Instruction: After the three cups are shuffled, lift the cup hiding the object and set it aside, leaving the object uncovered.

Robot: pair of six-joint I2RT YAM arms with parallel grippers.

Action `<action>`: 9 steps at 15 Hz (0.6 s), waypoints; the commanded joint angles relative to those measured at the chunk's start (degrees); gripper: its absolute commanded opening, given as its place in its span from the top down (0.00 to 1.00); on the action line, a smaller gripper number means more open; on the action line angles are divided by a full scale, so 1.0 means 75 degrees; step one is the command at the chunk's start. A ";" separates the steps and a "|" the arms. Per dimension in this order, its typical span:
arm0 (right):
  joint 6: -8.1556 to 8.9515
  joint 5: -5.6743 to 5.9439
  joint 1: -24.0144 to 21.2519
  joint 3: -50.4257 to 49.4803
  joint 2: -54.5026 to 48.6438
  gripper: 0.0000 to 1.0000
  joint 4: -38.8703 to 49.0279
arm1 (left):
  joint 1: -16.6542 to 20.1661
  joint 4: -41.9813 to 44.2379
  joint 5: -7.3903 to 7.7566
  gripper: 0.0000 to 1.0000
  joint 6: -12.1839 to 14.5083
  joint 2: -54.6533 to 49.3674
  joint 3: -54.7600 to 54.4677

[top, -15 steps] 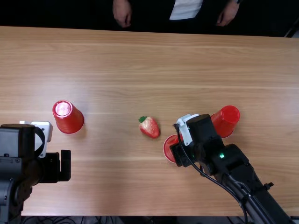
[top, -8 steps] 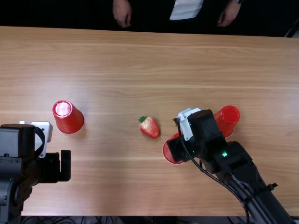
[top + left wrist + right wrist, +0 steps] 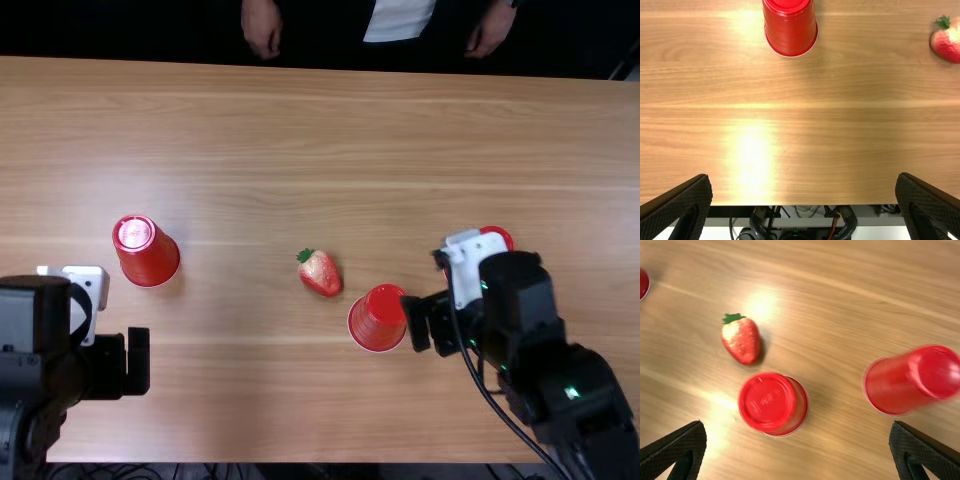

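Top view shows an uncovered red strawberry with green leaves point(image 3: 320, 273) mid-frame on the light brown wooden table point(image 3: 300, 120), an upside-down red plastic cup point(image 3: 378, 318) just lower right of it, the right gripper point(image 3: 420, 322) beside that cup, spread and empty, and the left gripper point(image 3: 135, 360) at lower left, also spread.
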 commanded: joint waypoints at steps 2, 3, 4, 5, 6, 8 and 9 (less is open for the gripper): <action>0.0005 0.0185 -0.0551 0.0132 -0.0763 0.00 -0.0529 | -0.0062 -0.0014 0.0000 0.00 0.0020 -0.0235 -0.0329; 0.0005 0.0185 -0.0727 0.0132 -0.1080 0.00 -0.0754 | -0.0062 -0.0014 0.0000 0.00 0.0020 -0.0294 -0.0399; -0.0009 0.0199 -0.0856 0.0085 -0.1349 0.00 -0.0993 | -0.0074 -0.0014 0.0000 0.00 0.0020 -0.0411 -0.0458; -0.0009 0.0199 -0.0867 -0.0055 -0.1572 0.00 -0.1358 | -0.0074 -0.0014 0.0000 0.00 0.0020 -0.0470 -0.0470; -0.0009 0.0199 -0.0879 -0.0090 -0.1771 0.00 -0.1696 | -0.0074 -0.0028 0.0000 0.00 0.0020 -0.0505 -0.0470; 0.0019 0.0213 -0.0891 -0.0290 -0.2170 0.00 -0.2188 | -0.0062 -0.0028 0.0014 0.00 0.0020 -0.0517 -0.0458; 0.0034 0.0213 -0.0903 -0.0454 -0.2404 0.00 -0.2202 | -0.0074 -0.0028 0.0014 0.00 0.0020 -0.0528 -0.0470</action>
